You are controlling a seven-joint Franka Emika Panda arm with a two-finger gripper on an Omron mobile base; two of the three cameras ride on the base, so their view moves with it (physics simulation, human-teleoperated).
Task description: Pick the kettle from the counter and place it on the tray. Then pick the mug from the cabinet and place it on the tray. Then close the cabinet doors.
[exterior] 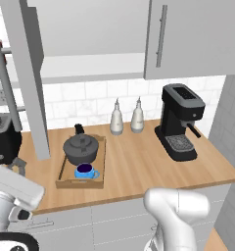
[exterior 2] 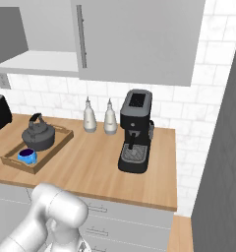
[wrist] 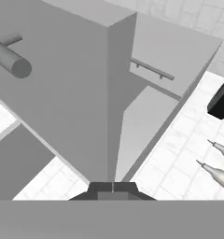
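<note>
Nearest in the hand view, the gripper [wrist: 113,187] sits with its fingertips pressed together, holding nothing, pointing up at the swung-open cabinet door [wrist: 62,93], whose bar handle [wrist: 11,59] juts at ten o'clock. On the counter [exterior: 139,166], in the left base view, the tray [exterior: 65,182] lies at about eight o'clock from centre; the blue mug [exterior: 85,171] sits in its near end, the kettle [exterior: 81,148] just behind it in the same tray, nearly touching. Two pale bottles [exterior: 117,119] stand behind at twelve o'clock, the black coffee machine [exterior: 180,122] at two o'clock. Up top, the cabinet [exterior: 90,66] shows its pale shelf, left door [exterior: 29,78] hanging open, right door [exterior: 188,37] shut
</note>
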